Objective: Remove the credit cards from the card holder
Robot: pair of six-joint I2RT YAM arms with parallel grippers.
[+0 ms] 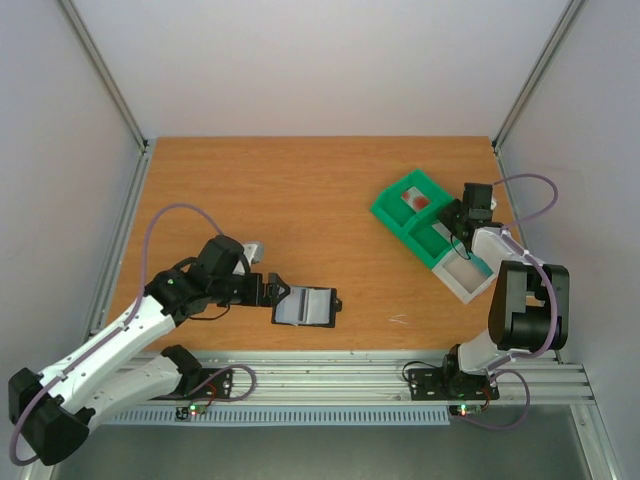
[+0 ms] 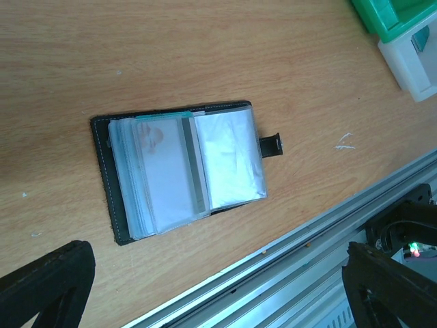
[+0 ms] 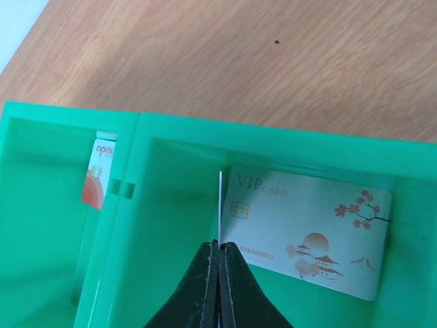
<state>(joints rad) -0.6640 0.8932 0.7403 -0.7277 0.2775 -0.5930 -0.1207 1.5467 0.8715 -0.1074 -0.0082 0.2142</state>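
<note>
Right wrist: I'm pinching a thin, probably stiff, slick plastic card (image 3: 220, 198) edge-on in the right tool (image 3: 219, 243); the left tool (image 2: 216, 251) is gaping, empty.

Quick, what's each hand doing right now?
Left hand: open, holding nothing.
Right hand: closed on a card, seen edge-on.

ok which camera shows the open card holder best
Left wrist view: the card holder lies open mid-frame, its clear sleeves plain to see. The top view shows it small and with far less detail. The right wrist view misses it altogether.
</note>
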